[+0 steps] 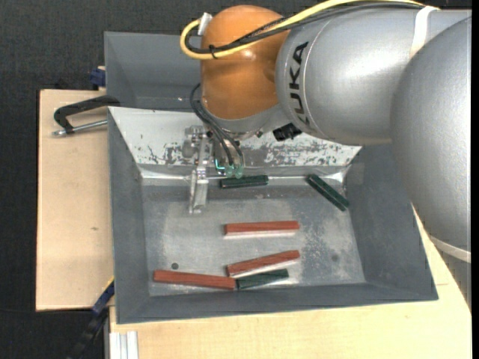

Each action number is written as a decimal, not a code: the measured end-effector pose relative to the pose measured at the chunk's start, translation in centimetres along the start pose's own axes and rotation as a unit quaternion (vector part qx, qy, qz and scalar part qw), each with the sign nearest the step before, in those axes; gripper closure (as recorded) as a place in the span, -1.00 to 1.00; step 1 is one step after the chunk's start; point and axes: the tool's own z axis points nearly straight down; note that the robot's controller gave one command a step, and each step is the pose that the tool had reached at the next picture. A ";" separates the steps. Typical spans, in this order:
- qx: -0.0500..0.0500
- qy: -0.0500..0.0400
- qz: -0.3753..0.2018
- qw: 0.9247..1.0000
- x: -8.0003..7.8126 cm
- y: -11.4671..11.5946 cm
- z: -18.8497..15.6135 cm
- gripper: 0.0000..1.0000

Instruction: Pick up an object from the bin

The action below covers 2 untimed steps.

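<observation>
**A:** How far along with the pick?

**B:** Looks early. Can see the end effector hanging low near the back wall of the grey metal bin, left of centre. Cannot tell whether open or closed, and cannot make out anything gripped.

**A:** Nearest to what?

**B:** Just beside a dark green flat stick, lying along the foot of that wall on the right. Probably the candidate, though only guessing from closeness. Left to do, on that reading: close on a piece, lift, clear the rim.

**A:** And elsewhere in there?

**B:** Counting 5 more. A second dark green stick tilted in the right back corner. A third dark green stick at the front. Then a mid-floor red-brown flat stick, an angled red-brown stick just above the front green piece, and a front-left red-brown stick. All flat on the floor.

**A:** Surface? Room?

**B:** Scuffed, speckled grey floor with plenty of bare space between pieces. Pale, scratched back wall. Standing on a light wooden table, with dark ground beyond.
</observation>
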 end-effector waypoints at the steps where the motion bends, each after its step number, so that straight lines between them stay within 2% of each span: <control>1: -0.001 -0.004 0.001 1.000 -0.2 -0.1 -0.5 -1.00; 2: -0.002 -0.006 -0.002 1.000 -0.1 -0.2 -0.4 -1.00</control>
